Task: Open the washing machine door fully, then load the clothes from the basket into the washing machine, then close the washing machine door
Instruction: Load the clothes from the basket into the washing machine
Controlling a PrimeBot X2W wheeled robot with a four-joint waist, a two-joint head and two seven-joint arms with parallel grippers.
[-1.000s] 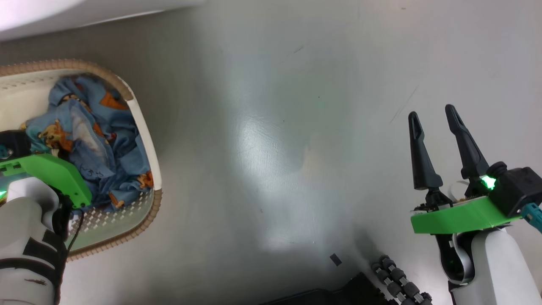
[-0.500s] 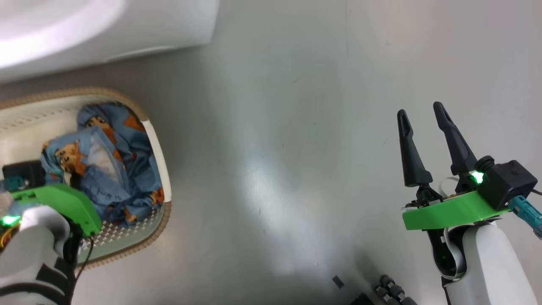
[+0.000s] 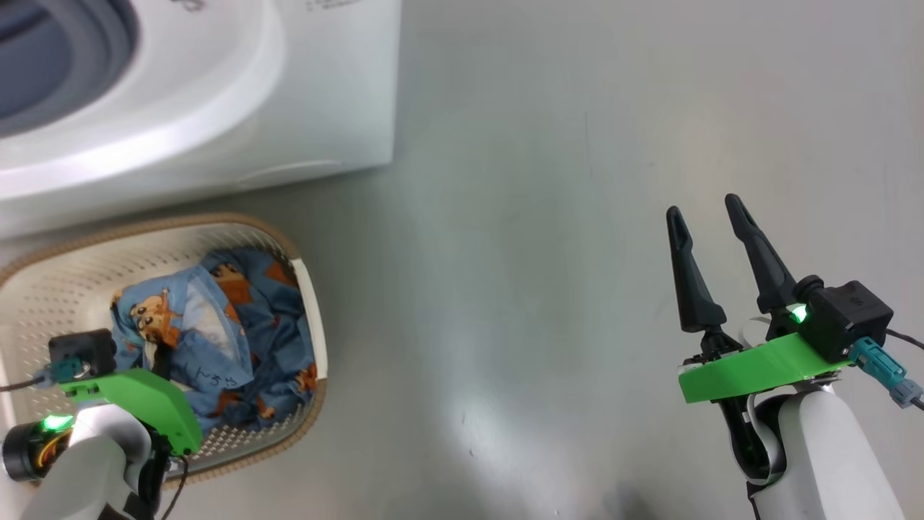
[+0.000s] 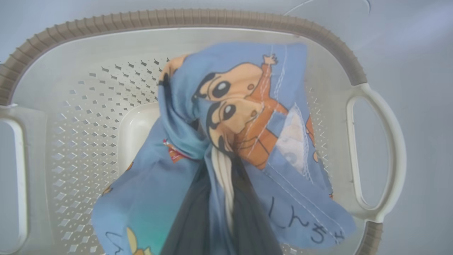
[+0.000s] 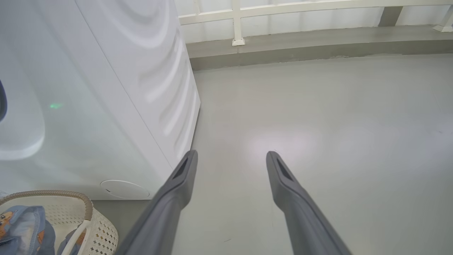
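The basket (image 3: 144,224) stands on the floor in front of the washing machine (image 3: 289,94), whose grey gasket (image 3: 115,36) shows at the top left. The washing machine door is out of view. The light blue clothes (image 3: 231,325) bunch at the basket's right end. My left gripper (image 3: 162,361) reaches down into them. In the left wrist view that left gripper (image 4: 221,156) is shut on a fold of the clothes (image 4: 247,106), which hang above the basket's floor (image 4: 88,141). My right gripper (image 3: 702,208) is open over bare floor, far right of the basket.
The grey floor (image 3: 505,289) spreads to the right of the machine and basket. In the right wrist view the right gripper (image 5: 230,157) points past the washing machine's corner (image 5: 184,106), with its round filter cap (image 5: 124,188) low down and a white railing (image 5: 237,21) along the far wall.
The whole head view has shifted: the machine's front and gasket have come in at the top, and the basket sits lower. Both grippers keep their states.
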